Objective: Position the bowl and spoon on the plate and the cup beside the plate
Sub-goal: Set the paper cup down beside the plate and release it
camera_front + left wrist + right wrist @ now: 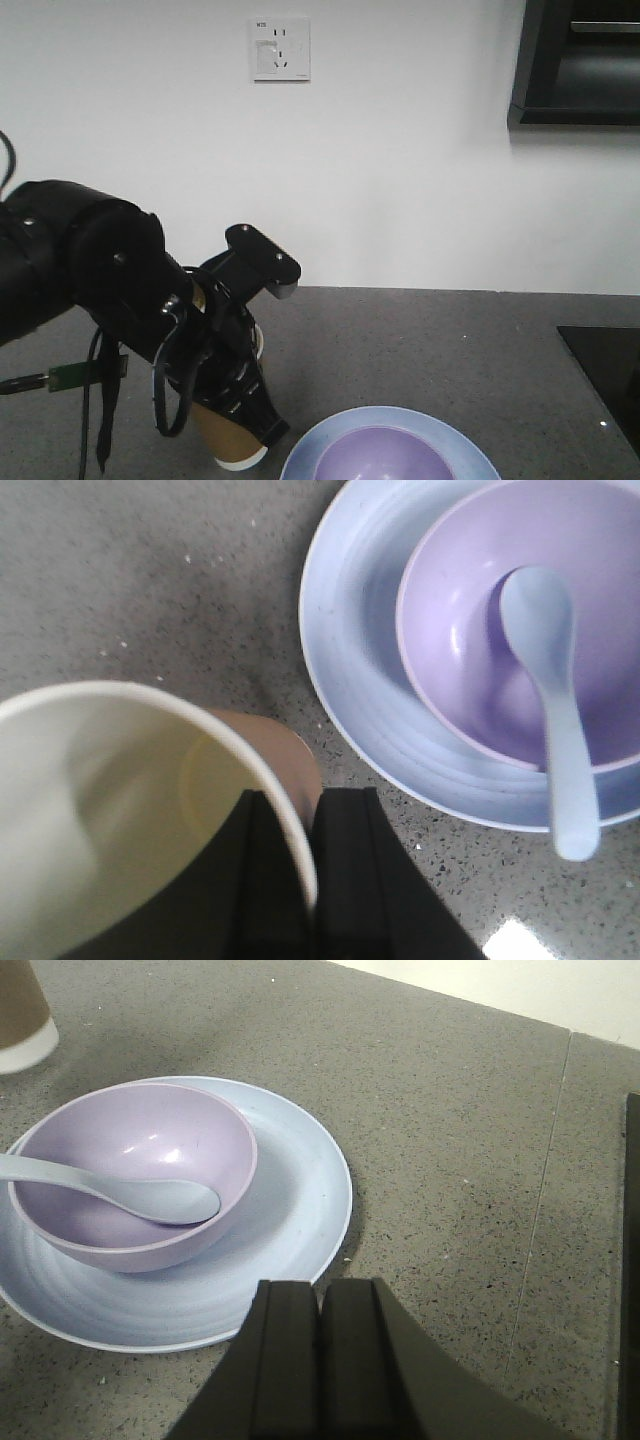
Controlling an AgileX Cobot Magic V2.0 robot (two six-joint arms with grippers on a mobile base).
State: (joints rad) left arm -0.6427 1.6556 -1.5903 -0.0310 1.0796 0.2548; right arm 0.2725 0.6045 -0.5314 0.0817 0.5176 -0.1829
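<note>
The brown paper cup (120, 800) is held up just left of the light blue plate (345, 650), its base lifted clear of the counter. My left gripper (312, 865) is shut on the cup's rim, one finger inside the white interior and one outside. In the front view the same gripper (250, 410) points down over the cup (215, 432). The lavender bowl (130, 1150) sits on the plate (290, 1220), and the pale blue spoon (150, 1198) lies in it with its handle over the rim. My right gripper (322, 1330) is shut and empty, just right of the plate's edge.
The grey speckled countertop (450, 340) runs back to a white wall with a socket (279, 49). A dark cooktop (605, 370) lies at the right and a dark cabinet (575, 60) hangs above it. A seam (540, 1190) crosses the counter right of the plate.
</note>
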